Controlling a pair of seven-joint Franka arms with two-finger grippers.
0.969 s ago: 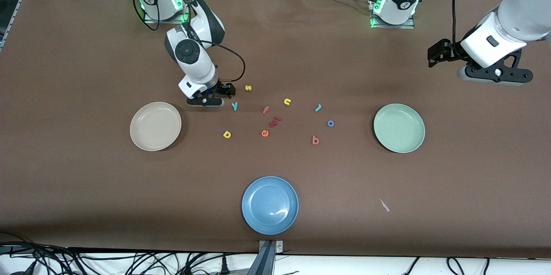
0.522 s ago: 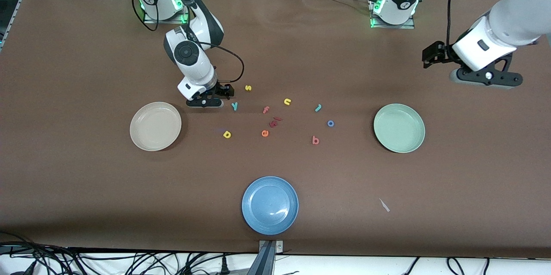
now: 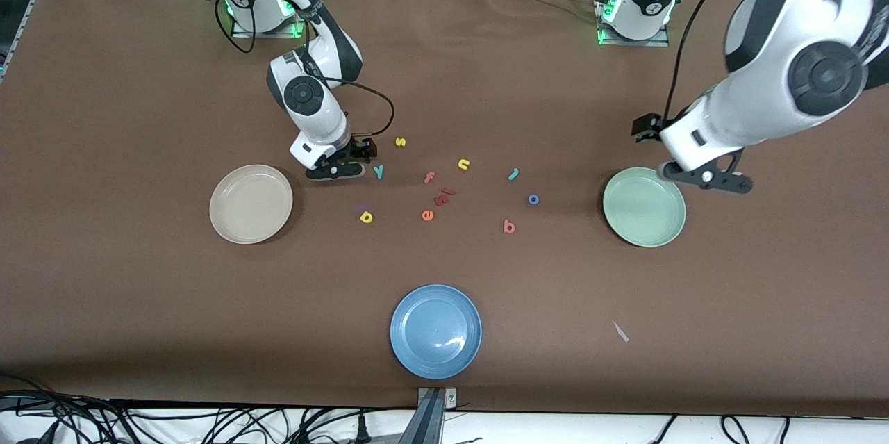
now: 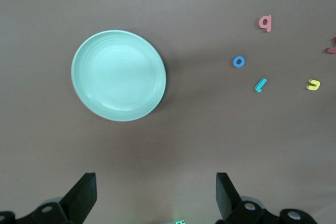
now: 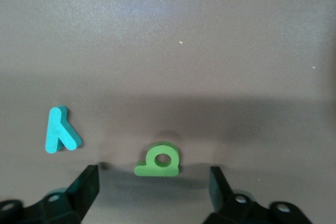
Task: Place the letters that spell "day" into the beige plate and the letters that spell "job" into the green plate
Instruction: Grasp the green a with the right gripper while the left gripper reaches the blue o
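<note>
Read the table as a clock face from the front view, with twelve toward the arms' bases and the small dark-red piece (image 3: 443,197) at the centre. The beige plate (image 3: 251,204) sits at nine and the green plate (image 3: 642,216) at three. Both hold nothing. The blue plate (image 3: 435,331) lies at six.

Your right gripper (image 3: 335,169) is down close to the table at about ten o'clock, between the beige plate and the teal y (image 3: 378,171). In the right wrist view its claw stands wide, one finger (image 5: 86,182) on each side of the dark green d (image 5: 159,161). The d lies flat on the cloth and neither finger touches it. The front view hides the d under the gripper.

The yellow a (image 3: 366,217) lies at eight. The teal j (image 3: 513,174) is at two, the blue o (image 3: 533,199) at three and the salmon b (image 3: 509,226) at four, all loose on the table.

Your left gripper (image 3: 705,176) hangs over the green plate's twelve o'clock rim, claw wide and holding nothing
</note>
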